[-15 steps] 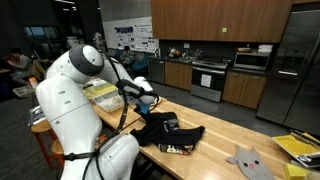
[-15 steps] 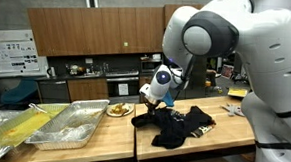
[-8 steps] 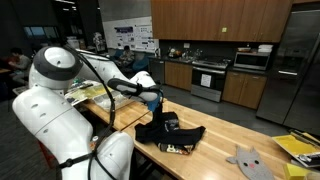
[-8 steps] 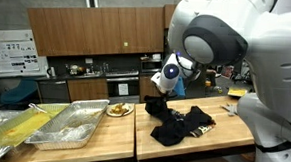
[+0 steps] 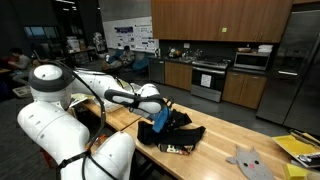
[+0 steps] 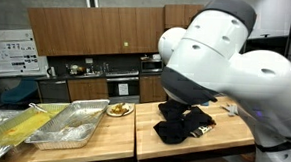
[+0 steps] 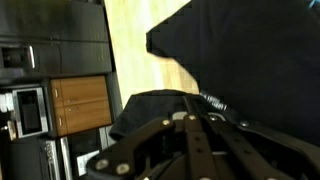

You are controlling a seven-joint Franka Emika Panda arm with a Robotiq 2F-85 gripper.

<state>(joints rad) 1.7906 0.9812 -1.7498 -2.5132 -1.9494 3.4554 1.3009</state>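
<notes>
So the gripper (image 5: 160, 118) is held up over the near end of the black cloth (image 5: 178, 134) on the wooden table (image 5: 232, 130). In the wrist view the gripper (image 7: 192, 117) is looking clenched: its fingers are running together to a point and a bunched fold of the black cloth (image 7: 150, 100) is sitting right at the tips, so it's pinching the fabric. In an exterior view that pinched bit is standing up in a little peak under the gripper, while the rest of the cloth is lying crumpled and spreading out away from it across the table. Bare wood (image 7: 140, 50) is showing just beyond the fingertips. Well off past the far end of the cloth, a grey rag (image 5: 250, 160) is lying flat. In an exterior view the robot's big white body is blocking the gripper, with just the cloth (image 6: 183, 124) peeking out beside it and a metal tray (image 6: 78, 124) sitting well apart.
</notes>
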